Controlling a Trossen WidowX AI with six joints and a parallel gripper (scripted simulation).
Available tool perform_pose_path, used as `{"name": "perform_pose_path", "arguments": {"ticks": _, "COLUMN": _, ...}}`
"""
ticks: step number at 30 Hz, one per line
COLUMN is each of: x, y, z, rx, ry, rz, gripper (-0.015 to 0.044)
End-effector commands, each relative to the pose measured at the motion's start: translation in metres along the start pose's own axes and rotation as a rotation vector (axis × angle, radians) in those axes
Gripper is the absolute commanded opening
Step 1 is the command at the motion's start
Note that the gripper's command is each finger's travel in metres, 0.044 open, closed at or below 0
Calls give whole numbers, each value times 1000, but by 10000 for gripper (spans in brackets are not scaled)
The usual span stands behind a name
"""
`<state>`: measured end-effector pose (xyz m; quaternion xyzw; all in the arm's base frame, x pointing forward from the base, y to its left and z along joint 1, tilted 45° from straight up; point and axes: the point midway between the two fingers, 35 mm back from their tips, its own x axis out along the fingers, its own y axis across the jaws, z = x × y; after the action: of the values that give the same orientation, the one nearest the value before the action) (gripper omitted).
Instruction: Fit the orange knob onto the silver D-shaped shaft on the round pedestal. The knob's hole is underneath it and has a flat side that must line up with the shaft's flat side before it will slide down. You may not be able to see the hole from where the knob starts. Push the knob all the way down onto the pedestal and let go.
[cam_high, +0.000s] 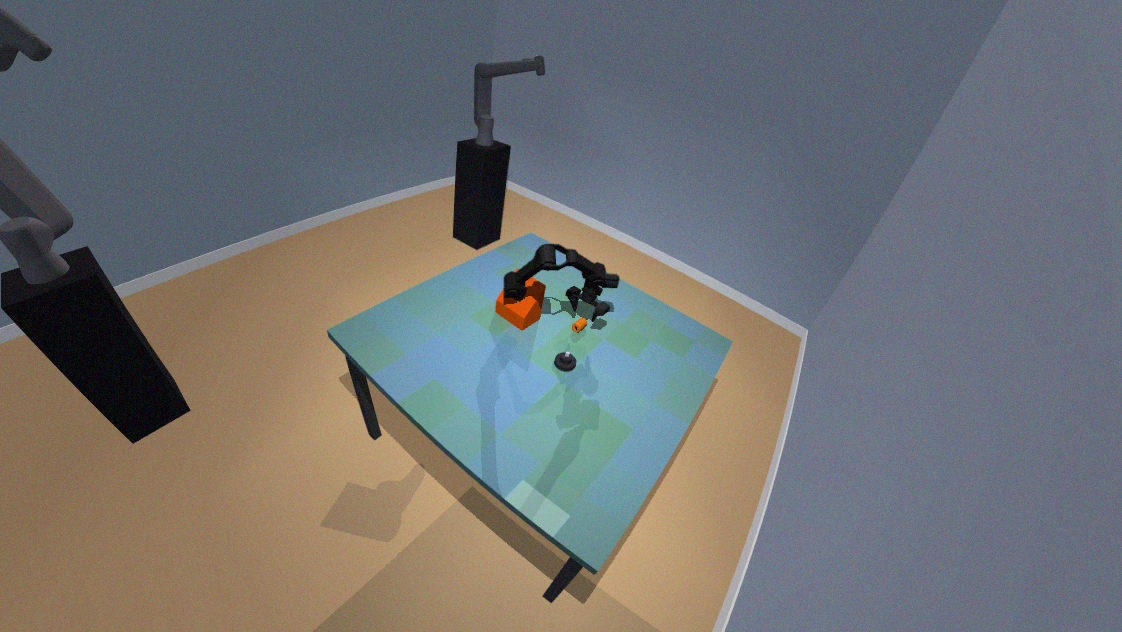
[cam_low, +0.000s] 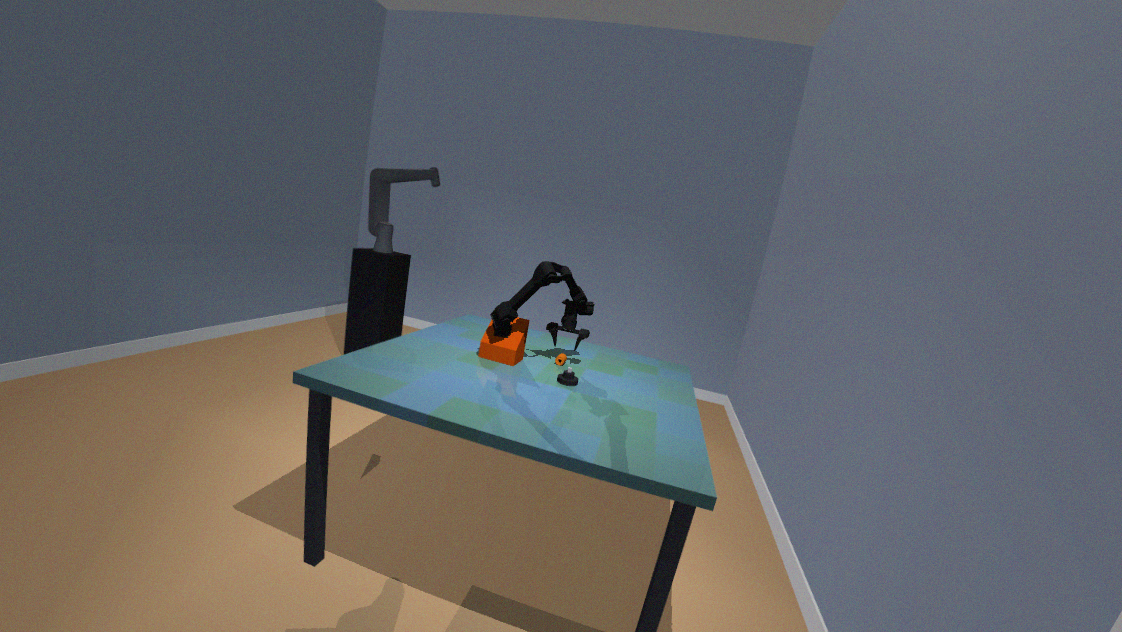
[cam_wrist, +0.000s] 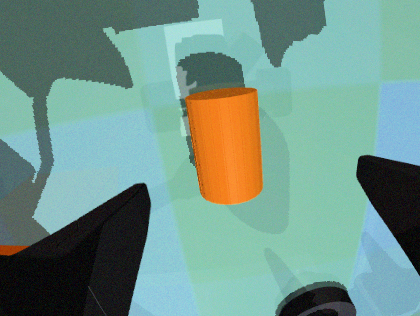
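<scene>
The orange knob (cam_high: 579, 325) (cam_low: 560, 359) (cam_wrist: 227, 150) lies on its side on the table. Its dark hole faces the top and exterior views; the hole's flat side is too small to make out. The wrist view shows the knob's smooth side and not the hole. My gripper (cam_high: 588, 311) (cam_low: 566, 347) (cam_wrist: 257, 179) is open and empty above the knob, one finger to each side of it in the wrist view. The round dark pedestal (cam_high: 564, 365) (cam_low: 566, 380) (cam_wrist: 311, 300) stands close by, with the silver shaft (cam_high: 566, 354) (cam_low: 570, 370) upright and bare. The shaft's flat side cannot be made out.
The orange base block (cam_high: 519, 315) (cam_low: 500, 354) of my arm stands left of the knob on the blue-green table (cam_high: 439, 357) (cam_low: 439, 376). Grey arms on black pillars (cam_high: 480, 192) (cam_low: 378, 302) stand beyond the table's edge. Arm shadows cross the table.
</scene>
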<state>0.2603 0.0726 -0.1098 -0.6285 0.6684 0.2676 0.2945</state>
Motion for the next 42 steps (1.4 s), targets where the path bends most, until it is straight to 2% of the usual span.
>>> {"name": "perform_pose_path", "arguments": {"ticks": 1, "x": -2, "y": 4, "z": -1, "rx": 1, "ry": 6, "rz": 18, "gripper": 440}}
{"name": "perform_pose_path", "arguments": {"ticks": 6, "x": -2, "y": 4, "z": -1, "rx": 0, "ry": 13, "rz": 19, "gripper": 440}}
{"name": "perform_pose_path", "arguments": {"ticks": 12, "x": -8, "y": 6, "z": 15, "rx": -5, "ry": 181, "rz": 15, "gripper": 440}}
{"name": "perform_pose_path", "arguments": {"ticks": 18, "x": -6, "y": 6, "z": 15, "rx": -5, "ry": 181, "rz": 15, "gripper": 440}}
{"name": "perform_pose_path", "arguments": {"ticks": 22, "x": 16, "y": 6, "z": 14, "rx": -5, "ry": 182, "rz": 14, "gripper": 440}}
{"name": "perform_pose_path", "arguments": {"ticks": 42, "x": 40, "y": 6, "z": 14, "rx": -5, "ry": 183, "rz": 14, "gripper": 440}}
